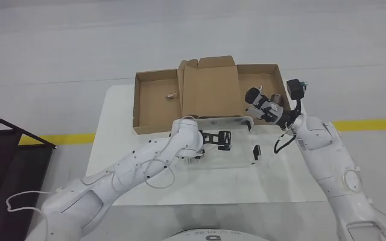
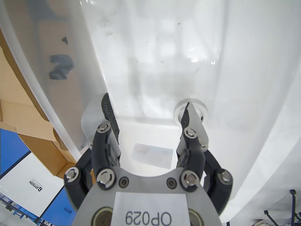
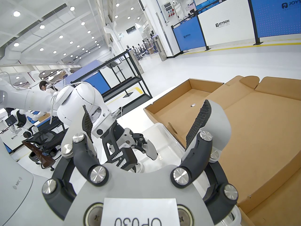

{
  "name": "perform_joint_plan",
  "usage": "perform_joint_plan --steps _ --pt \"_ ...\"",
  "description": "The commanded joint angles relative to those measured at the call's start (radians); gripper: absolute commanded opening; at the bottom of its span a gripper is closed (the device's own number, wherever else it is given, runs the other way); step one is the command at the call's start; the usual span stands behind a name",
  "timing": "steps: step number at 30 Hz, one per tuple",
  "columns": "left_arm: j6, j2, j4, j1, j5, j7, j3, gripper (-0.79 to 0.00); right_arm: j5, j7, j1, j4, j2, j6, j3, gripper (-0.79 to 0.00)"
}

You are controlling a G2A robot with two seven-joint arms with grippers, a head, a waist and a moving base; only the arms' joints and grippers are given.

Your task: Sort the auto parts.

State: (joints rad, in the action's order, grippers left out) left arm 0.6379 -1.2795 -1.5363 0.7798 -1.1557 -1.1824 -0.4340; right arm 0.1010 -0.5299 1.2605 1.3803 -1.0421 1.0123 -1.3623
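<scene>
Sorting seems under way: left hand (image 2: 147, 109) over the clear plastic tray (image 2: 152, 36) and right hand (image 3: 145, 105) over the brown cardboard box (image 1: 154, 108) are both spread, empty.

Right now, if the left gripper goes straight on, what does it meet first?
Likely the floor of the clear plastic bin; the left gripper is open, a white ring by one fingertip, depth unclear.

Brown cardboard box (image 1: 154, 108), clear bin (image 1: 238, 158), white table (image 1: 114, 123), black part (image 1: 256, 152).
</scene>
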Motion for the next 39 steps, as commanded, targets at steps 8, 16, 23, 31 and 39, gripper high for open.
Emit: perform_joint_plan --steps 8,16,23,31,39 --pt "-0.012 0.012 0.007 -0.023 0.047 -0.012 0.056 -0.052 0.000 0.000 0.000 0.000 0.000 0.000 0.000 0.000" --pt "-0.029 0.005 0.039 -0.031 0.063 -0.012 0.068 -0.068 0.000 0.000 0.000 0.000 0.000 0.000 0.000 0.000" --pt "-0.048 -0.016 0.072 -0.032 0.030 0.026 0.085 -0.225 0.000 0.000 0.000 0.000 0.000 0.000 0.000 0.000" --pt "-0.090 -0.042 0.099 -0.035 -0.018 0.095 0.092 -0.400 0.000 0.000 0.000 0.000 0.000 0.000 0.000 0.000" --pt "-0.068 -0.044 0.050 -0.028 -0.075 0.039 0.096 -0.336 0.000 0.000 0.000 0.000 0.000 0.000 0.000 0.000"
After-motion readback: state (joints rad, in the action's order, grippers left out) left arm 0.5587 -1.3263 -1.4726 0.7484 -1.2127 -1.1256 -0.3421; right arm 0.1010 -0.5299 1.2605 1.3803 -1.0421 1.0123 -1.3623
